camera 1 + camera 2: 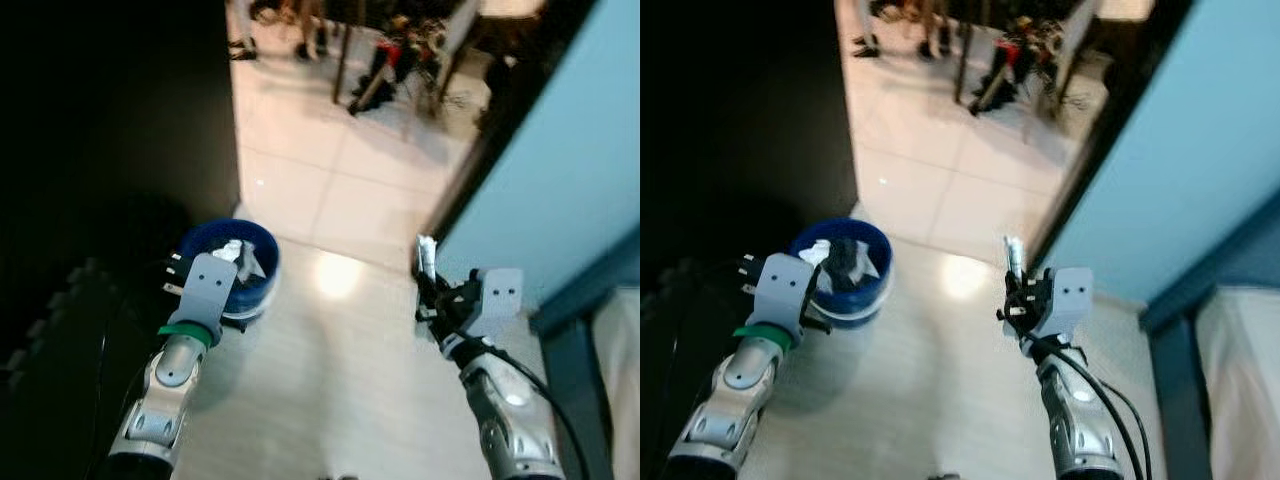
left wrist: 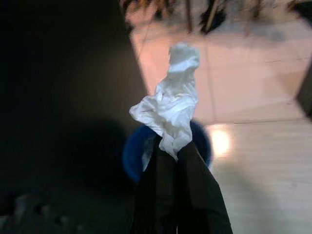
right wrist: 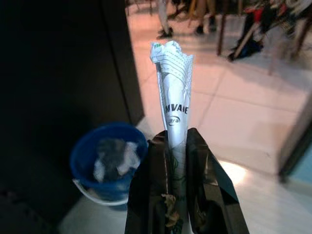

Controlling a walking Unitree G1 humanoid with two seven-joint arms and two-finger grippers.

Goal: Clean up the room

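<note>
Two grippers are up in my head views, each with trash. My left gripper (image 1: 222, 268) hangs over the blue bin (image 1: 265, 262) on the near left floor. My right gripper (image 1: 430, 290) is well to the right of the bin.

From the left wrist, the black fingers (image 2: 195, 190) pinch a crumpled tissue (image 2: 171, 105) by its bottom end. I think it is soft and very light.

From the right wrist, the fingers (image 3: 207, 187) squeeze a twisted wrapper (image 3: 173, 92) low down. It looks thin and crinkly, maybe slippery, so I would hold it near its base.
</note>
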